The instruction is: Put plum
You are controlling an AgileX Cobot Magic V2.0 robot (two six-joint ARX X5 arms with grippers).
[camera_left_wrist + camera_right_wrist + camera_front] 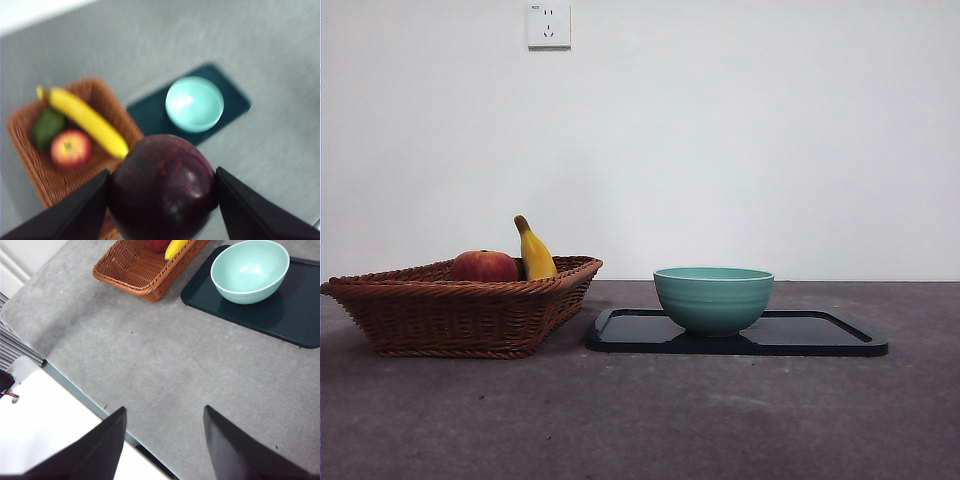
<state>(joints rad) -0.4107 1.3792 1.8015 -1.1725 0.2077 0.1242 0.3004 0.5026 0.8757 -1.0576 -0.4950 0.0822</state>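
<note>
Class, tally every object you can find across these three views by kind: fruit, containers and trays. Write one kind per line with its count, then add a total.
Fruit: 4, namely the plum held by the left gripper, the banana, the apple and a green fruit.
Containers: 2, namely the basket and the bowl.
Trays: 1, namely the tray.
Total: 7
</note>
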